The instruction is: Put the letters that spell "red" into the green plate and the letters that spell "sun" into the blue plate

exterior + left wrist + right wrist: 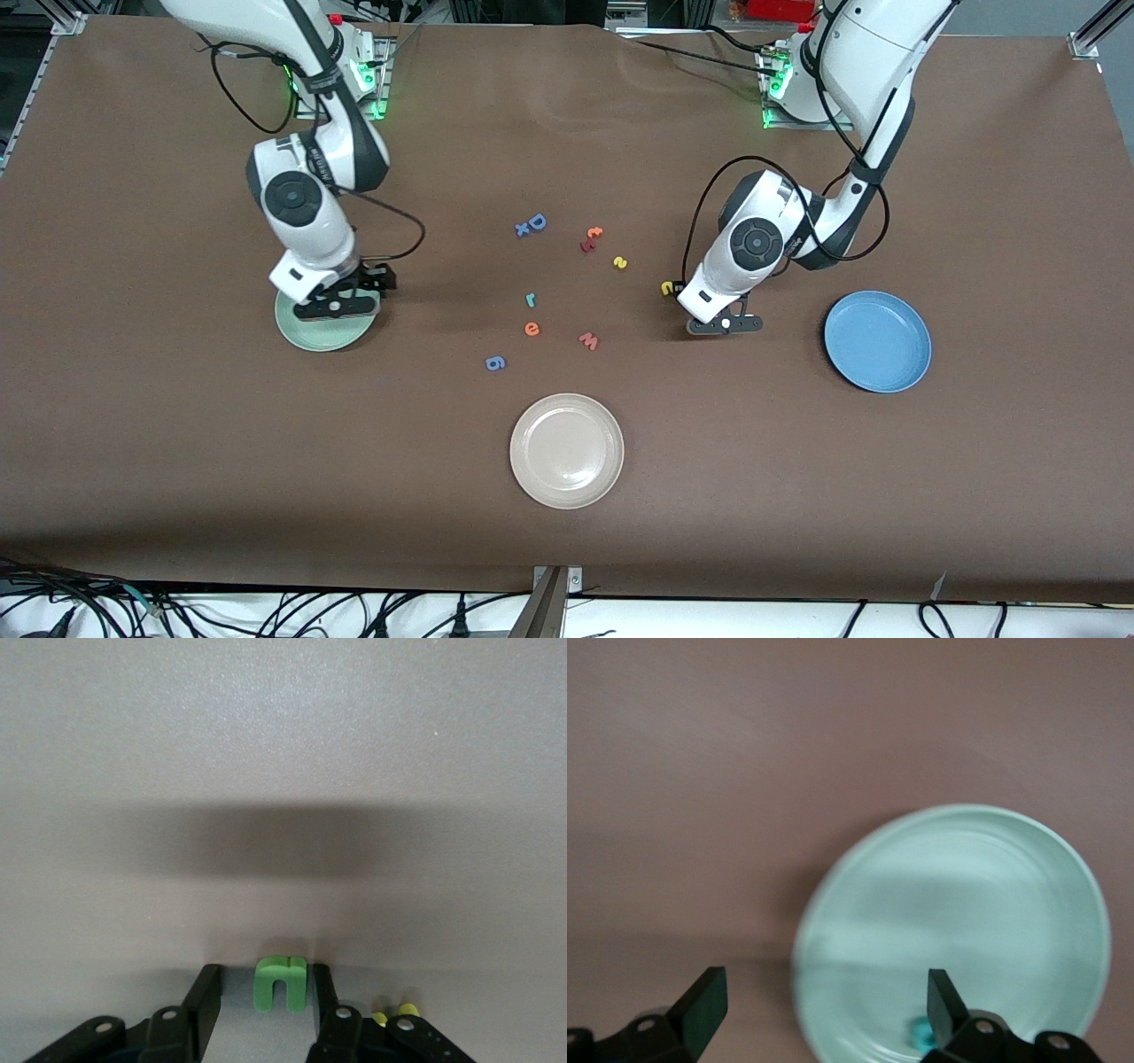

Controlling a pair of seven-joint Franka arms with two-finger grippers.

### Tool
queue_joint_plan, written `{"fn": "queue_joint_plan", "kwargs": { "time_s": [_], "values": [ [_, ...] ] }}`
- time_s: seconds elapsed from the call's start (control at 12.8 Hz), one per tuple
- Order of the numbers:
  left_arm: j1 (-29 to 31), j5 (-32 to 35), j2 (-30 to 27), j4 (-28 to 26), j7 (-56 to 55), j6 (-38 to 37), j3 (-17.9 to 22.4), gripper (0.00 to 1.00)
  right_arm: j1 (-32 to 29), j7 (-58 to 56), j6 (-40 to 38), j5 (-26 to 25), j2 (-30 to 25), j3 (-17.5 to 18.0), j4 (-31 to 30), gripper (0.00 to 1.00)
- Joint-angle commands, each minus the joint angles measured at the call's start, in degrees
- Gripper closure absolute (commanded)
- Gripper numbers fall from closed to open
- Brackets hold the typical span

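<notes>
Two white Franka arms work over a brown felt-like table; clock directions here take twelve as toward the robots' bases. The left gripper [725,324] is down at the table surface, at about nine o'clock from the blue plate [877,341], a smooth round dish with a raised rim that sits empty at three o'clock from the table's middle. The left wrist view shows the black fingers [208,992] spread on either side of the bright green "u" [282,983], a small matte foam block. The letter sits against or just beside one finger, with a clear gap to the other, so it is straddled but not yet pinched. Its two legs run along the fingers' length with the opening toward the wrist, so the closing line crosses its width. The yellow "n" [669,287] lies just beside this gripper at about ten o'clock, and the yellow "s" [620,262] lies farther from the plate in the same direction. The left arm is plainly the nearer one for all three. The right gripper [341,306] hovers over the pale green plate [301,332], at nine o'clock from the middle, with its fingers spread wide and holding nothing. A small teal piece [921,1028], probably the "d", lies in that glossy plate, half hidden by a finger. The teal "r" [531,299] and orange "e" [532,330] rest on the cloth near the middle, close together. An empty beige plate [567,450] sits at six o'clock.
</notes>
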Motion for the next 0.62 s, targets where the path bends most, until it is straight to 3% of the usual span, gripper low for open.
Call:
{"fn": "queue_joint_plan", "kwargs": {
  "time_s": [0.0, 0.16, 0.23, 0.55],
  "values": [
    [-0.5, 1.6, 0.9, -0.3, -0.7, 0.8, 0.7, 0.65, 0.2, 8.6, -0.8, 0.3, 3.1, 4.0, 6.2, 0.00],
    [-0.5, 1.3, 0.9, -0.1, -0.7, 0.8, 0.7, 0.74, 0.3, 15.3, -0.8, 0.3, 7.1, 8.1, 11.0, 0.00],
    [-0.5, 1.2, 0.9, 0.0, -0.9, 0.7, 0.7, 0.84, 0.5, 20.7, -0.8, 0.3, 8.9, 9.4, 13.3, 0.00],
    [-0.1, 1.4, -0.4, 0.2, 0.2, 0.3, 2.0, 0.95, 4.4, 33.5, -0.8, 0.3, 18.0, 10.2, 24.8, 0.01]
  ]
}}
